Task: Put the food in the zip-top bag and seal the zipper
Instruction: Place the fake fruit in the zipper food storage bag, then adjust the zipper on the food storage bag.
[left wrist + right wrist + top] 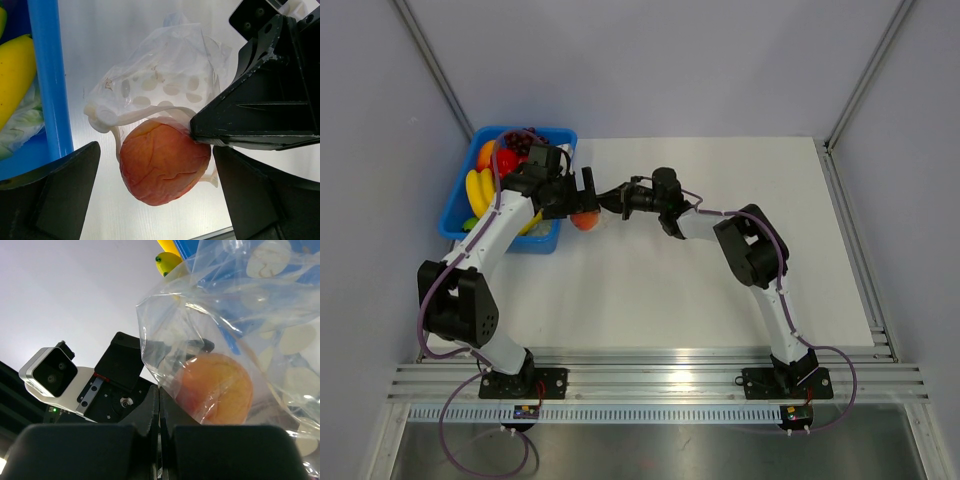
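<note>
Risks first:
- The peach (pixel 165 167) sits high in the bag (pixel 160 75), close to the edge that the right pincer (pixel 159 395) is pinching. In the right wrist view there is film across the fruit, so I judge it is inside. I can't tell how far past the mouth it is. If the bag tips or gets tugged, it could roll back out.
- The bag hangs from a single pinch on thin film. A jerk could slip the film out of the jaws or crumple the mouth.
- The left pincer (pixel 155 150) straddles the fruit. If it backs out at an angle, a finger could snag loose film and drag bag and peach along.
- I can't pick out the zipper with confidence. Pressing blind on crinkled film risks a partial seal, or closing on the fruit itself. My read is that the seal is not done.
- The blue bin (pixel 47 75) with the bananas (pixel 15 75) is just beside the bag, at the left of the left wrist frame. That leaves little room for a sideways move.

Pincers:
- Left: jaws spread as wide as they go, one finger on each side of the peach. It holds nothing and no contact is visible.
- Right: jaws fully together, clamped on the bag's film beside the peach.

Location: bag and peach are over the table (pixel 670 290), in the upper-left-centre of the top view. I can't tell whether the peach rests on the table or hangs.
</note>
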